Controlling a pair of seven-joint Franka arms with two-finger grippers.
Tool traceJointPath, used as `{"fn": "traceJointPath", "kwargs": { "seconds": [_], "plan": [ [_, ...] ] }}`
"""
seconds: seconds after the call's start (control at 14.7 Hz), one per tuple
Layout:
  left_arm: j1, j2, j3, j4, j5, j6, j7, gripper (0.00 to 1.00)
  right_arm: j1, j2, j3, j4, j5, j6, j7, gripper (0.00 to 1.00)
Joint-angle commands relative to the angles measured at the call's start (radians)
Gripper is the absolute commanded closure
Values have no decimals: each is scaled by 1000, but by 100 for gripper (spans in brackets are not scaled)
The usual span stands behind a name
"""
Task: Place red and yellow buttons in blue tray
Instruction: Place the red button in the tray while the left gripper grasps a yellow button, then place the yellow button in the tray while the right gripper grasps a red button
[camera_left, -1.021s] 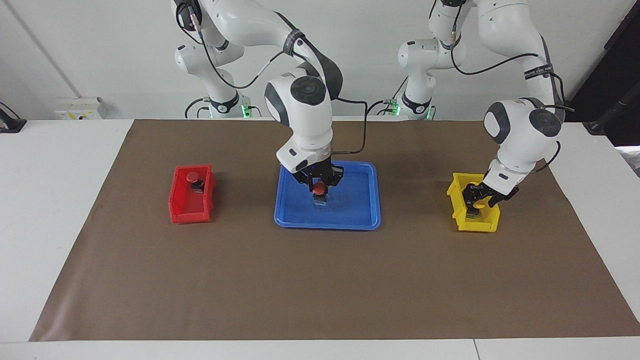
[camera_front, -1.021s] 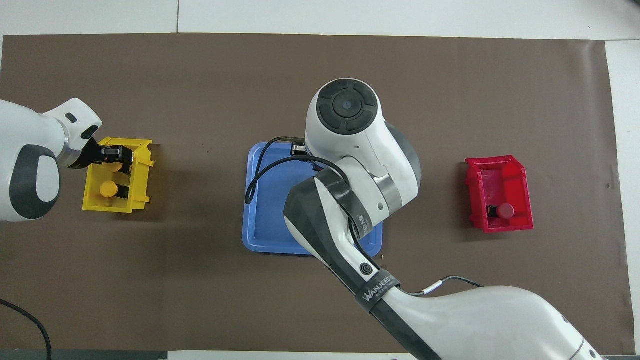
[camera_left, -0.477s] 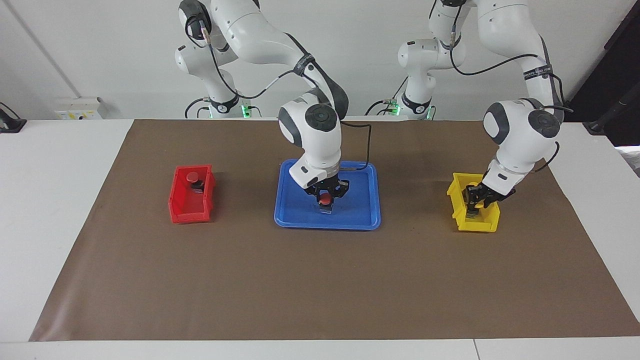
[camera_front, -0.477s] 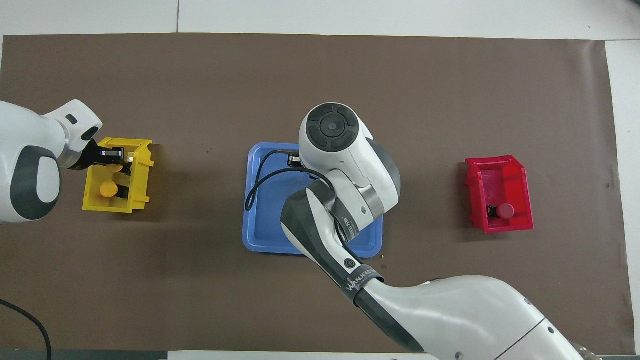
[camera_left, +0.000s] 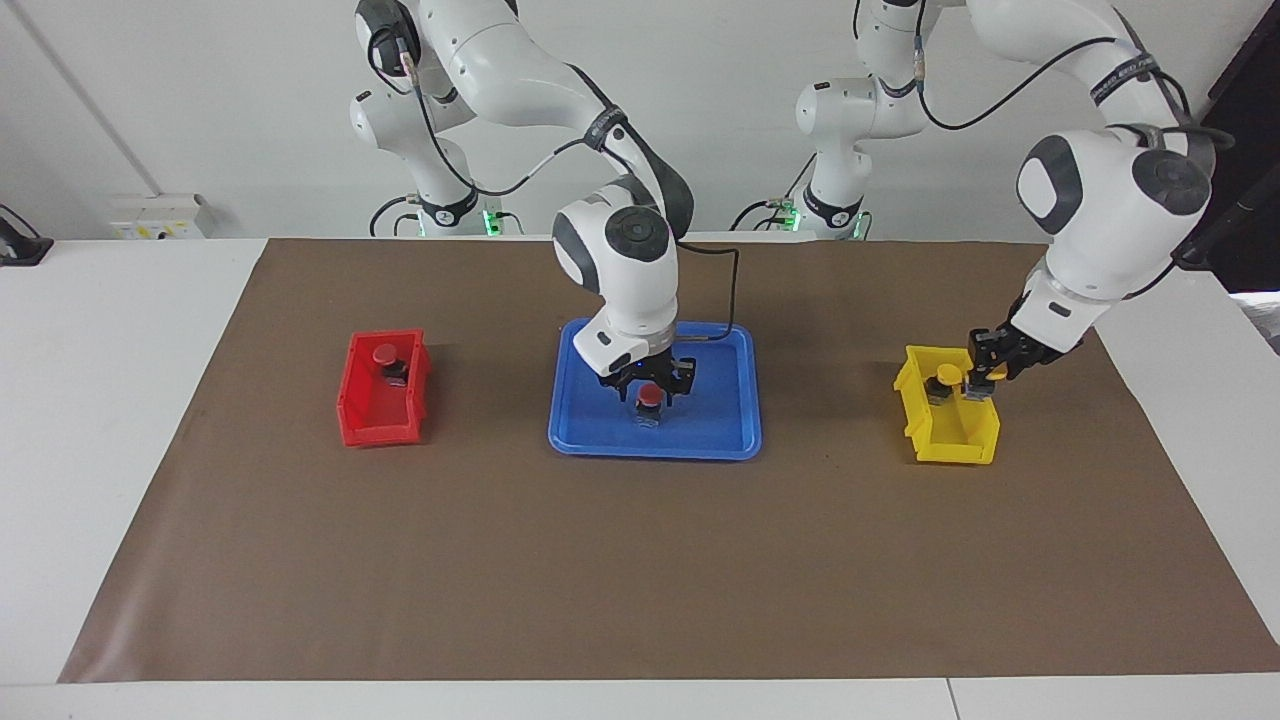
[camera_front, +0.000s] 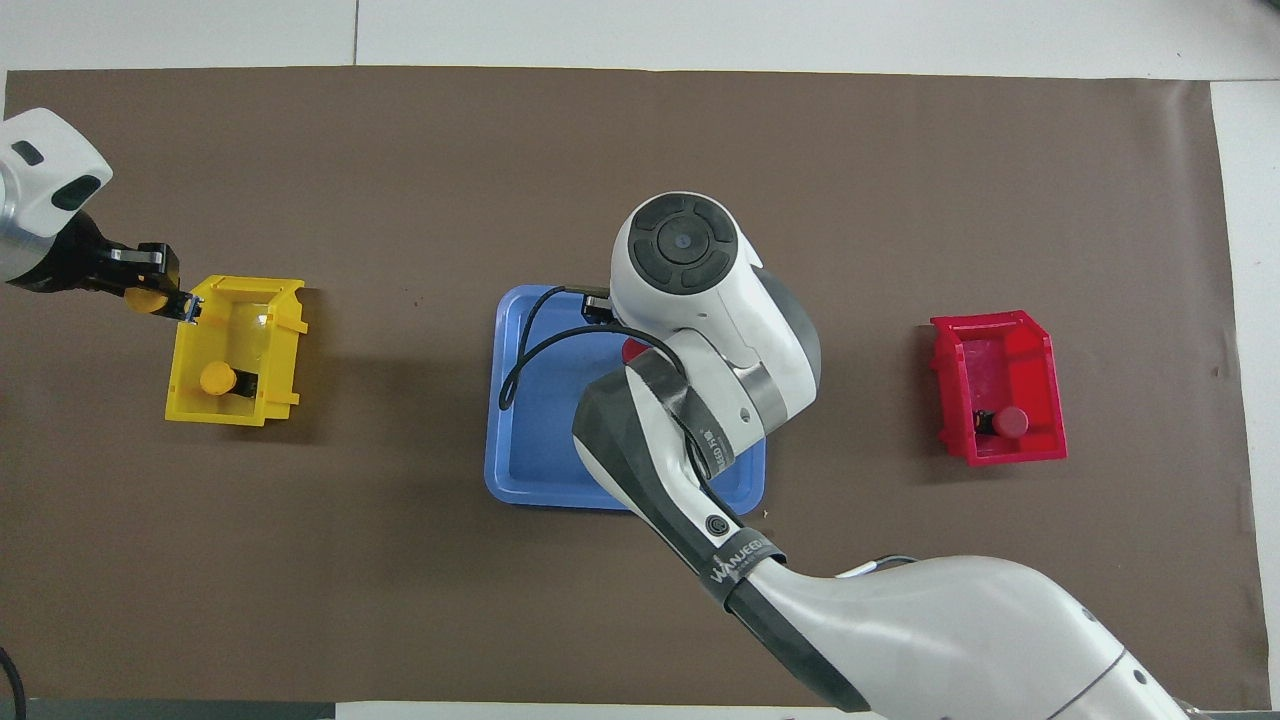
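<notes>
Between the fingers of the right gripper (camera_left: 648, 385), low over the blue tray (camera_left: 735, 440), stands a red button (camera_left: 649, 396) on the tray floor. The fingers look spread to either side of its cap rather than pinching it; half a second ago the gripper sat lower, tight about the cap, so the button has most likely just been let go. That would make the first button delivered.

Out toward the left arm's end of the table, the left gripper (camera_left: 985, 372) is pressed onto a yellow button (camera_front: 148, 299) and has come up out of the yellow bin (camera_left: 975, 450), where it was sunk a second ago. It now hangs over the bin's edge, the button clear of the bin. The pick looks done, and the carry to the tray comes next.

Below that gripper, one more yellow button (camera_left: 947, 375) remains in the yellow bin. At the right arm's end of the table, well away from the right gripper, the red bin (camera_left: 372, 425) holds one red button (camera_left: 385, 353). By this count two buttons are left to fetch, plus the one in the air.
</notes>
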Motion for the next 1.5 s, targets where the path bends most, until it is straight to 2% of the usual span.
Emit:
{"fn": "traceJointPath", "kwargs": {
  "seconds": [0.0,0.14,0.34,0.54,0.61,0.82,1.16,1.43],
  "plan": [
    [-134,10,2,24,-14,-29,-198,95,-139,-160,9,-47,-12,-121,-174,26],
    [-228,-2,-1,6,-46,-29,-310,98,-280,-312,11,-206,3,-161,-431,26],
    [-362,11,2,-28,-120,44,-457,98,-418,-512,11,-496,6,-80,-654,26],
    [-440,53,2,-31,-163,103,-559,98,-515,-612,9,-720,7,80,-840,27],
    [-474,74,2,-31,-180,147,-606,98,-527,-622,9,-764,7,113,-901,27],
    [-534,142,2,-31,-198,233,-654,98,-572,-616,9,-804,7,136,-958,29],
    [-540,234,5,-37,-197,290,-648,98,-618,-581,9,-859,7,248,-1067,31],
    [-540,257,2,-43,-197,322,-651,98,-613,-581,9,-876,6,271,-1043,34]
  ]
}}
